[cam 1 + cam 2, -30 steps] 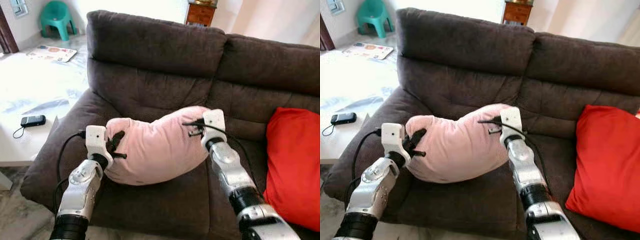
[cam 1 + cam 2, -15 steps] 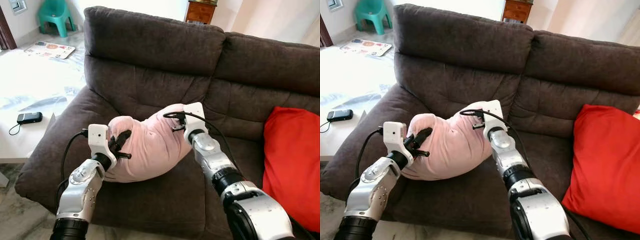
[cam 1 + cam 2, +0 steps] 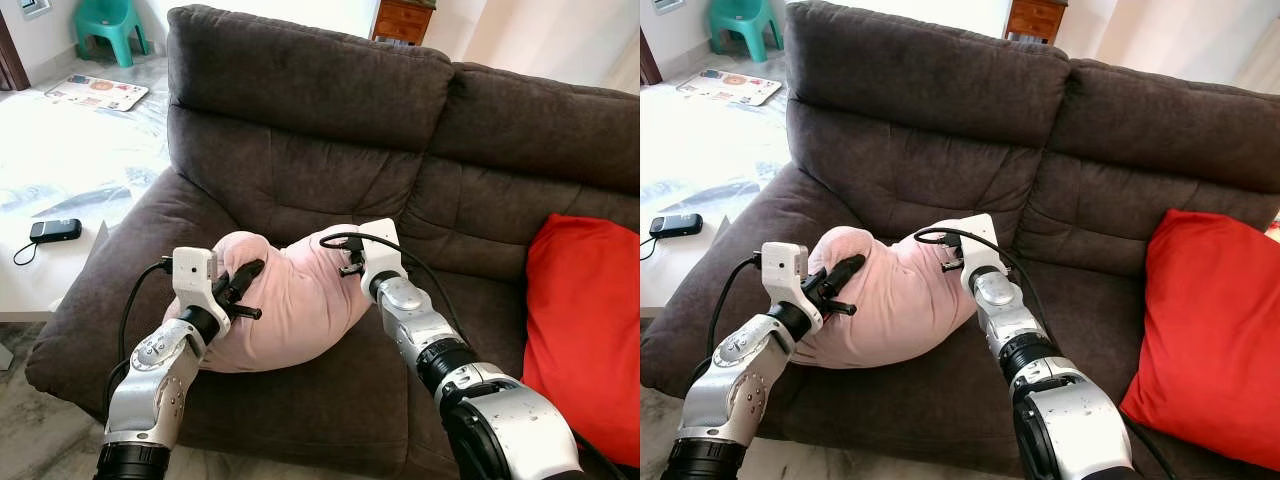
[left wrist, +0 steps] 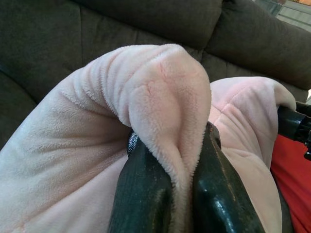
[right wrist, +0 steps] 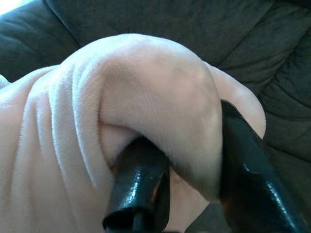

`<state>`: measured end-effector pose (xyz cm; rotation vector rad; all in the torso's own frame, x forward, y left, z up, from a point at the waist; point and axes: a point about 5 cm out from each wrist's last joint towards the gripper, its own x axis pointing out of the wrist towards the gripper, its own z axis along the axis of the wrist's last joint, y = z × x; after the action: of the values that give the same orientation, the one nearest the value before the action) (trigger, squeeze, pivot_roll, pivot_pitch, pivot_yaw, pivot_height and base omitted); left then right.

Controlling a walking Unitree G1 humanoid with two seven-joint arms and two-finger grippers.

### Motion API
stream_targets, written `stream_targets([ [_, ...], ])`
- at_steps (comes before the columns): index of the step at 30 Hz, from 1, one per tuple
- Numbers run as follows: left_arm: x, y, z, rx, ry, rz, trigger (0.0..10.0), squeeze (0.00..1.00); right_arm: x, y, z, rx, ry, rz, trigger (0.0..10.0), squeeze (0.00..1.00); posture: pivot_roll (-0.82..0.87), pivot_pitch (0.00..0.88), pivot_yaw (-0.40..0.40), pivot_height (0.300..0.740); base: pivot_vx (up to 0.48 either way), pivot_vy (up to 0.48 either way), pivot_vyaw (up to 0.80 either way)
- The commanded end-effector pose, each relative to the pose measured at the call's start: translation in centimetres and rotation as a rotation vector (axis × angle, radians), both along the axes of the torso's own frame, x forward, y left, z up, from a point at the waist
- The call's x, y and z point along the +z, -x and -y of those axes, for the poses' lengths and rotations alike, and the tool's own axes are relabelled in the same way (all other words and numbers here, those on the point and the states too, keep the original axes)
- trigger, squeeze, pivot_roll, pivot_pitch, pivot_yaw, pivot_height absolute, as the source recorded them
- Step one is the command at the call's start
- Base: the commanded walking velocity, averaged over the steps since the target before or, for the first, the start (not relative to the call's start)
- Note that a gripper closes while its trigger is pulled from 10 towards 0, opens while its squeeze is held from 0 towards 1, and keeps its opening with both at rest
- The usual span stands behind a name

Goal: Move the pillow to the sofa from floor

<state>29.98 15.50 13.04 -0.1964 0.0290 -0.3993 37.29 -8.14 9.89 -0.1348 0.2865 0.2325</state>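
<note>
Both my grippers pinch pink pillow (image 3: 290, 305): left gripper (image 3: 243, 287) on left end, right gripper (image 3: 347, 256) on right end. Pillow rests low on left seat of brown sofa (image 3: 300, 90). Risk: plush fold snags on fingers (image 4: 141, 194) at release, dragging pillow toward near seat edge, back to floor.

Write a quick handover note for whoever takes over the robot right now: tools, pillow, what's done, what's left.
Left tool: shut on a fold at the pillow's left end.
Right tool: shut on a fold at its right end.
Pillow: pink, on the left seat of the sofa, resting on the cushion, both arms low over it.
Red cushion sits at the sofa's right end, apart from the pillow.
Done: pillow is off the floor and on the sofa.
Left: open both tools and draw the arms back.
</note>
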Motion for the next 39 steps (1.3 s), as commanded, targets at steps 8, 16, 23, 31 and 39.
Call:
stream_targets([
  [8, 1.2, 0.2, 4.2, -0.197, 0.066, 0.044, 10.0, 0.00, 4.1, -1.2, -3.0, 0.077, -0.134, 0.143, 10.0, 1.00, 0.23, 0.000, -0.192, 0.740, 0.000, 0.000, 0.00],
  [16, 1.8, -0.3, 4.7, -0.186, 0.105, 0.064, 10.0, 0.00, 7.2, -1.7, -5.4, 0.131, -0.270, 0.207, 10.0, 1.00, 0.25, 0.000, -0.210, 0.740, 0.000, 0.000, 0.00],
  [23, 1.8, -0.2, 5.0, -0.172, 0.108, 0.068, 10.0, 0.00, 8.4, -0.4, -9.4, 0.328, -0.302, 0.236, 10.0, 0.00, 0.27, 0.000, -0.226, 0.740, 0.000, 0.000, 0.00],
  [31, 1.3, -0.3, 5.0, -0.142, 0.097, 0.061, 10.0, 0.00, 6.9, 0.4, -10.1, 0.389, -0.279, 0.208, 10.0, 0.00, 0.26, 0.000, -0.230, 0.740, 0.000, 0.000, 0.00],
  [39, 0.8, -0.2, 4.6, -0.114, 0.092, 0.048, 10.0, 0.00, 6.0, -0.1, -7.9, 0.325, -0.265, 0.198, 10.0, 0.00, 0.25, 0.000, -0.225, 0.740, 0.000, 0.000, 0.00],
])
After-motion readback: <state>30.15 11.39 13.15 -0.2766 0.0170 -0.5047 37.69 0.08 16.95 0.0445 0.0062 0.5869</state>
